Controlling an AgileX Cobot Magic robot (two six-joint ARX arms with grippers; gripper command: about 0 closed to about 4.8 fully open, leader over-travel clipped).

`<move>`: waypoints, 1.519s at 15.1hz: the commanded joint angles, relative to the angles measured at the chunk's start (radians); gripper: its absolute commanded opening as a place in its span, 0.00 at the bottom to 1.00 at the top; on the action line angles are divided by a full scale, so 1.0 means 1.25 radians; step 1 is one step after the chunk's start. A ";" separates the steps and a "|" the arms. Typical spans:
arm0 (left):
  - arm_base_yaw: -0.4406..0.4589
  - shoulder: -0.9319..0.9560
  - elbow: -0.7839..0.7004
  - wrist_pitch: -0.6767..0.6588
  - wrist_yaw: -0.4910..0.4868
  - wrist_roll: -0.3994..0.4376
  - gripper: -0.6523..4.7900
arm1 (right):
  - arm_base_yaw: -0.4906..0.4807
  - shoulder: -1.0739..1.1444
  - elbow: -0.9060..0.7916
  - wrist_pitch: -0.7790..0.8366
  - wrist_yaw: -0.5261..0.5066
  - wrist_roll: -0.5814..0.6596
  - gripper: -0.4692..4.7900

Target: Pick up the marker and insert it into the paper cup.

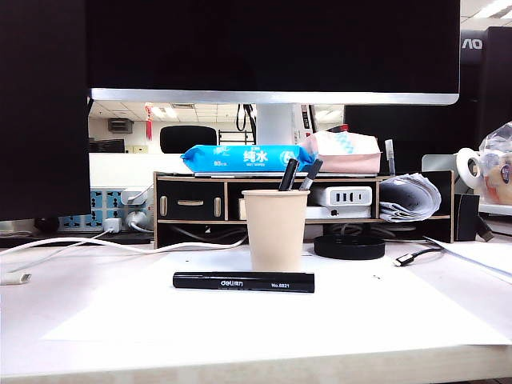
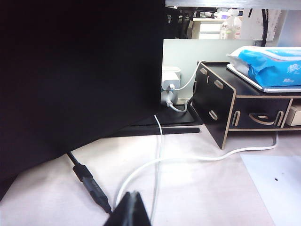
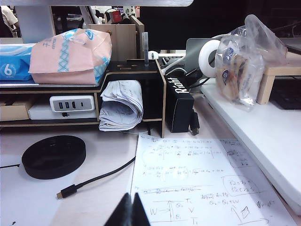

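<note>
Marker — flat on bench, at 6 o'clock of paper cup, just beside it; not yet picked up. Left hand, right hand — fingers together, empty, well apart from both.

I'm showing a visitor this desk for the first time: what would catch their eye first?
The beige paper cup standing mid-desk, two pens poking out of it, with the black marker lying flat just in front. Behind, a bright blue wipes pack tops the black organiser. Both end effectors, left and right, are shut, far from cup and marker.
</note>
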 commanded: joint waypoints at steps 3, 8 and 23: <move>0.001 0.000 0.001 0.010 0.001 0.001 0.11 | 0.001 0.000 -0.002 0.017 -0.002 0.003 0.09; -0.034 0.003 0.001 -0.136 0.373 -0.255 0.11 | 0.001 0.000 -0.002 0.016 -0.104 0.004 0.09; -0.649 0.208 0.001 -0.112 -0.051 -0.294 0.11 | 0.002 0.000 -0.002 -0.085 -0.213 0.384 0.31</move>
